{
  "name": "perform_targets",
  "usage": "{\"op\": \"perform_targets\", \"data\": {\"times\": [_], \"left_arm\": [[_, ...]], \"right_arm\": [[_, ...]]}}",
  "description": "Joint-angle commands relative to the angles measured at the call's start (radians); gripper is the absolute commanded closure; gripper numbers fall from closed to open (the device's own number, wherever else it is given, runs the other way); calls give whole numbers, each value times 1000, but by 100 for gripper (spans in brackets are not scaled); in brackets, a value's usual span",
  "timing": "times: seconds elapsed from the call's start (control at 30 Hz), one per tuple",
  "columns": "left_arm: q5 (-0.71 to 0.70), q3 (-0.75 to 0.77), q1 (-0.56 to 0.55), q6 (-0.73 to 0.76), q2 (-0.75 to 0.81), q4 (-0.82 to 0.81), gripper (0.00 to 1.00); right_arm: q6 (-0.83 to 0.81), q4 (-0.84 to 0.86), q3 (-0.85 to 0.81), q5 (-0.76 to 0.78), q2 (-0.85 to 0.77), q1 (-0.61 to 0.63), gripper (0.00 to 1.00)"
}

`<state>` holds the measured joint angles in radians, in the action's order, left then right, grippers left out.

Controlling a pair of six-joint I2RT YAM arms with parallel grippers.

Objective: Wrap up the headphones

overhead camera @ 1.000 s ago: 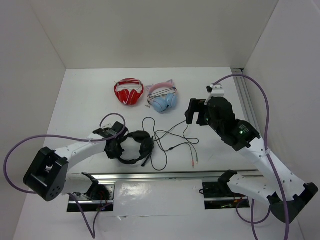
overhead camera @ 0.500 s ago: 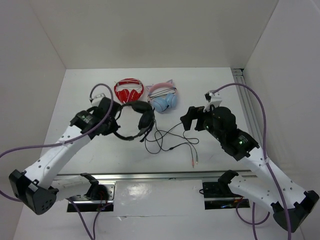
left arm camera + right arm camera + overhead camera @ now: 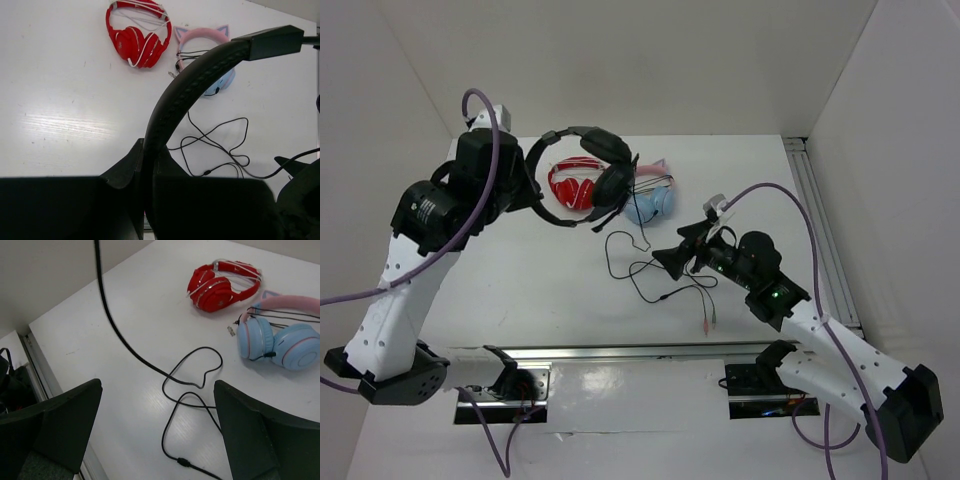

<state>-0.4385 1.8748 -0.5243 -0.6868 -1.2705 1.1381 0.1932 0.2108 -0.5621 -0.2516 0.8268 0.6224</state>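
Observation:
The black headphones (image 3: 588,165) hang in the air above the back of the table, held by their headband (image 3: 195,85). My left gripper (image 3: 532,195) is shut on that headband; in the left wrist view the jaws (image 3: 148,165) pinch it on both sides. The thin black cable (image 3: 638,262) trails from the headset down to loose loops on the table and ends in the coloured plugs (image 3: 708,322). My right gripper (image 3: 682,255) is open and empty, well above the table beside the cable loops (image 3: 192,385), pointing almost level.
The red-and-white headphones (image 3: 572,190) and the light-blue and pink cat-ear headphones (image 3: 655,205) lie at the back of the table, partly behind the raised headset. White walls stand left, back and right. A metal rail (image 3: 620,352) runs along the near edge.
My left arm has lifted the black headset from the table up and toward the back left, and the cable has pulled out after it. My right gripper has moved down and left toward the cable loops.

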Motion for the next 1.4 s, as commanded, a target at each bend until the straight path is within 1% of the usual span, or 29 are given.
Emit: {"op": "perform_targets", "data": {"times": [0.0, 0.17, 0.23, 0.3, 0.4, 0.47, 0.5, 0.67, 0.77, 0.87, 1.0, 1.13, 1.17, 1.2, 1.27, 1.33, 1.37], "left_arm": [[38, 110, -3, 53, -10, -11, 100], [47, 280, -3, 105, -85, 11, 100], [47, 325, -3, 105, -104, 22, 100], [67, 362, -3, 105, -116, 22, 100], [78, 371, -3, 105, -125, 22, 100], [87, 362, -3, 105, -125, 12, 100], [87, 362, -3, 105, -125, 12, 100], [96, 351, -3, 105, -125, 12, 100], [106, 351, 6, 105, -116, 12, 100], [127, 351, 15, 95, -116, 12, 100], [162, 351, 15, 75, -107, 12, 100], [162, 351, 24, 64, -107, 12, 100], [162, 351, 24, 64, -116, 12, 100], [162, 351, 36, 53, -116, 25, 100], [162, 360, 47, 53, -116, 25, 100], [187, 360, 73, 43, -116, 25, 100], [187, 348, 92, 43, -116, 25, 100]], "right_arm": [[-70, 108, -96, -43, 6, 7, 0], [-136, 24, -148, -34, 26, 7, 0], [-147, 24, -148, -46, 52, 7, 0], [-147, 59, -139, -67, 78, 7, 0], [-138, 146, -127, -118, 144, 7, 1], [-138, 188, -127, -138, 213, 7, 6], [-138, 205, -137, -138, 251, 7, 7], [-138, 343, -125, -83, 320, 7, 11], [-138, 367, -136, -83, 377, 7, 17], [-138, 421, -145, -101, 432, 7, 30], [-98, 559, -145, -101, 521, 7, 30], [-58, 665, -145, -103, 612, -3, 35], [-58, 682, -145, -103, 627, -13, 38], [-48, 714, -145, -103, 659, -13, 43], [-34, 745, -145, -103, 690, -32, 61], [11, 818, -136, -103, 741, -32, 66], [24, 841, -136, -103, 759, -44, 82]]}}
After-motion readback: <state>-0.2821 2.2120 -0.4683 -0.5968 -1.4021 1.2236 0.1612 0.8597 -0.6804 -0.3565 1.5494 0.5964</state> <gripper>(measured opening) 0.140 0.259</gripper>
